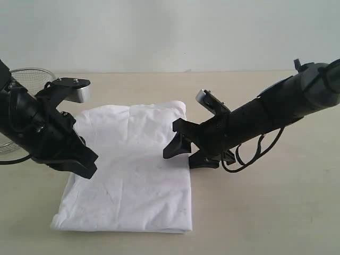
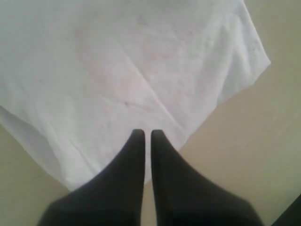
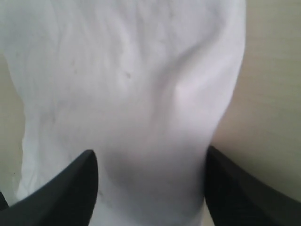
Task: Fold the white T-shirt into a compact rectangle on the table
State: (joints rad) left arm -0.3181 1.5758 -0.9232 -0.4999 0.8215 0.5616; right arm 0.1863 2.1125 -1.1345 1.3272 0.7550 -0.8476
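Left gripper: closed, the two black fingers side by side with only a thin slit between them, no cloth in the slit. Its tips sat over the white T-shirt, just inside the shirt's edge, close to one of its corners. In the exterior view the left gripper was at the shirt's left edge, about halfway along it, pointing down and inward. Contact with the cloth: none, the gripper was held above the shirt.

Right gripper: open wide, one dark finger on each side of a raised, rumpled stretch of the white T-shirt, nothing clamped. In the exterior view the right gripper was at the shirt's right edge, roughly level with the left one across the shirt, with its fingers spread and angled down at the cloth.

The white T-shirt lay flat on the table, already folded into a rough rectangle, longer than wide, plain white side up. Wrinkles ran near its far edge, and its near left corner flared out a bit. Both arms reached in from opposite sides of the shirt.

A wire mesh bowl stood well apart from the shirt, beyond its far left corner, partly hidden by the left arm.
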